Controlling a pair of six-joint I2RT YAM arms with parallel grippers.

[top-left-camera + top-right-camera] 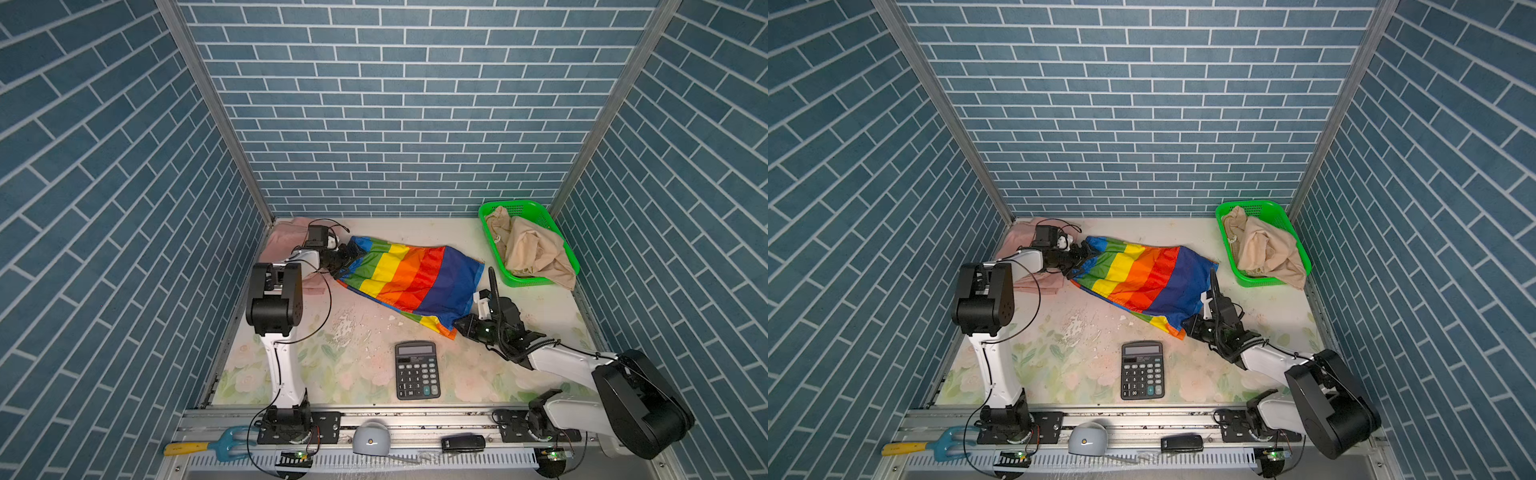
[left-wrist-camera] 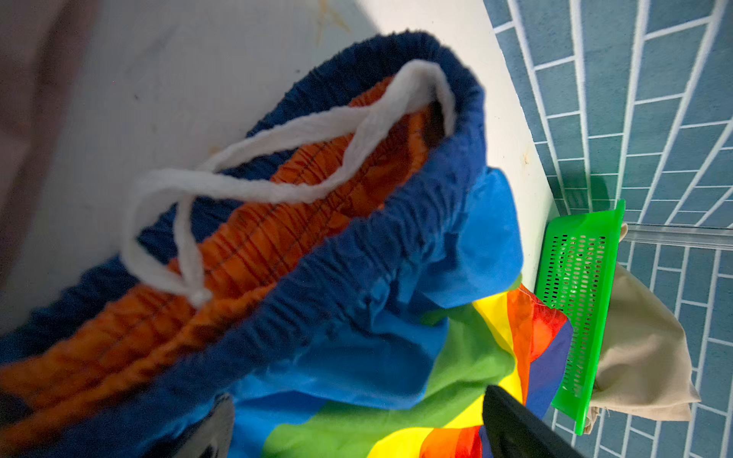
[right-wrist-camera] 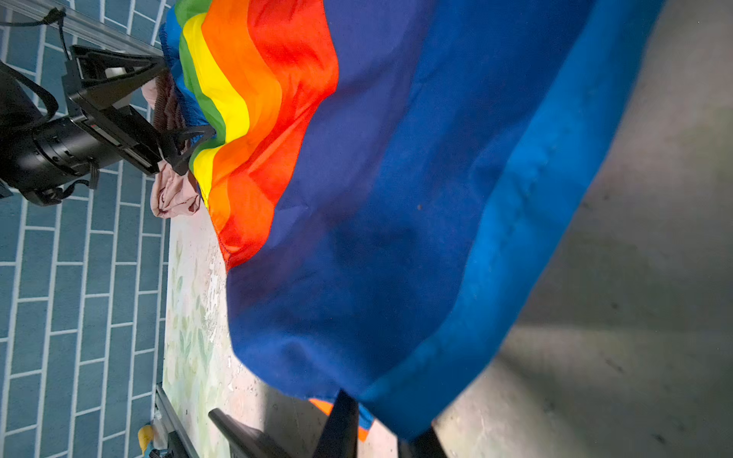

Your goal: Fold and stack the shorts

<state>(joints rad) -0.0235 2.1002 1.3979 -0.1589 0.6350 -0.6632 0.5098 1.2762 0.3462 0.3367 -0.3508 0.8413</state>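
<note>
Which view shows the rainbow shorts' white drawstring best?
The left wrist view: the drawstring loops close over the open waist of the rainbow shorts. In both top views it cannot be made out; the right wrist view shows only striped cloth.

Rainbow shorts (image 1: pixel 415 278): thin smooth cloth, faint sheen; waistband gathered, ribbed. Cord (image 2: pixel 416 75): white, soft, fuzzy. Beige shorts (image 1: pixel 536 249): matt cloth, creased. Basket (image 2: pixel 575 301): glossy green plastic mesh. Table (image 1: pixel 353 328): matt print, flaking. Calculator (image 1: pixel 417 370): black plastic.
</note>
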